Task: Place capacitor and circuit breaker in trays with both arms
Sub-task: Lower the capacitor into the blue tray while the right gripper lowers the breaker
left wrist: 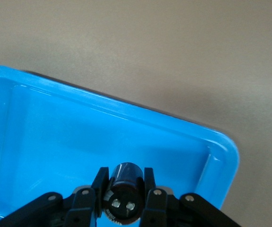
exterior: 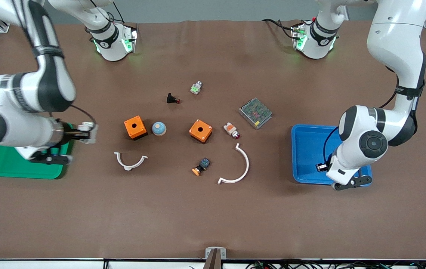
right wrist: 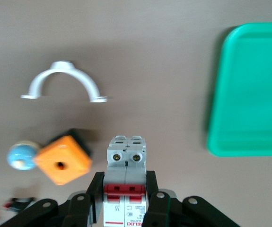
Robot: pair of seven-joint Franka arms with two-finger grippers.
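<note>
My left gripper (exterior: 323, 167) is shut on the capacitor (exterior: 320, 167), a small black cylinder. It holds the capacitor over the blue tray (exterior: 306, 136), inside the rim nearer the front camera. In the left wrist view the capacitor (left wrist: 125, 187) sits between the black fingers (left wrist: 99, 184) above the tray floor (left wrist: 79, 137). My right gripper (exterior: 82, 133) is shut on the circuit breaker (exterior: 89, 132), a grey-white block with red levers. It holds the breaker over the bare table just beside the green tray (exterior: 11, 166). The right wrist view shows the breaker (right wrist: 126, 161) and the tray (right wrist: 254, 94).
Mid-table lie two orange boxes (exterior: 135, 127) (exterior: 200, 130), a pale blue dome (exterior: 159, 128), two white curved clips (exterior: 130, 160) (exterior: 237, 168), an orange-capped button (exterior: 201, 166), a white-and-orange lamp (exterior: 231, 130), a metal mesh box (exterior: 255, 113), a black flared part (exterior: 172, 98) and a small green-white part (exterior: 196, 87).
</note>
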